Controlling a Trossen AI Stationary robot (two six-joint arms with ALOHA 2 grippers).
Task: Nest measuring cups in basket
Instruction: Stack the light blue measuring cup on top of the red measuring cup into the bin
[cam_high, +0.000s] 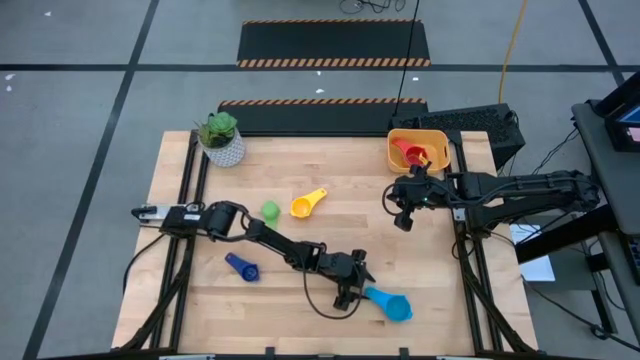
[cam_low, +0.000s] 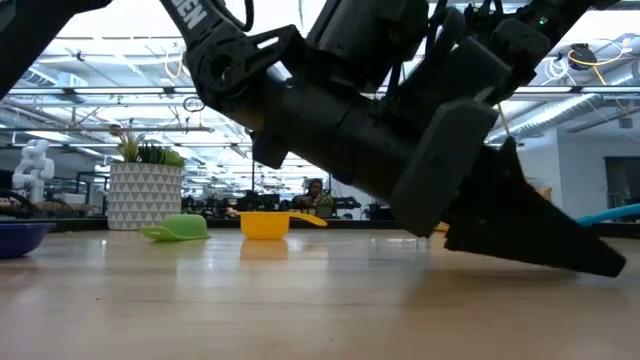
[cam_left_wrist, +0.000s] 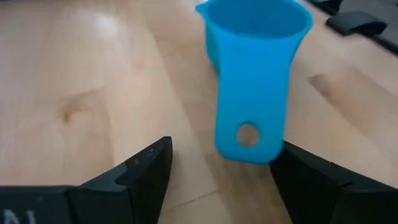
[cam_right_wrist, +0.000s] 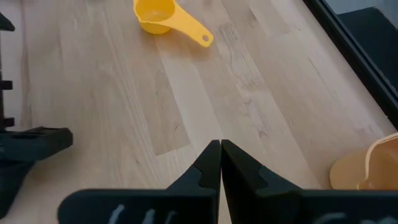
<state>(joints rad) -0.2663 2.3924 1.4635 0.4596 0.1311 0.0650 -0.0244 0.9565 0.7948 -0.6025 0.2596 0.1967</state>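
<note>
A light blue measuring cup (cam_high: 392, 304) lies on the table near its front edge, handle toward my left gripper (cam_high: 356, 290). That gripper (cam_left_wrist: 224, 158) is open and low over the wood, its fingers on either side of the handle's free end. My right gripper (cam_high: 403, 217) is shut and empty, held above the table in front of the yellow-orange basket (cam_high: 437, 135). Red and orange cups (cam_high: 412, 153) sit inside the basket. On the table rest a yellow cup (cam_high: 308, 203), a green cup (cam_high: 270, 211) and a dark blue cup (cam_high: 241, 267). My left gripper has the light blue cup's handle end (cam_left_wrist: 247, 135), the part with the hole, between its open fingers. The fingers come slanting down along the handle. One finger (cam_left_wrist: 311, 180) stands right beside the handle's edge; whether it touches I cannot tell. The cup lies on the table.
A white pot with a green plant (cam_high: 221, 139) stands at the far left corner. Bare wood lies between the yellow cup and the basket. The right arm reaches in from the table's right edge.
</note>
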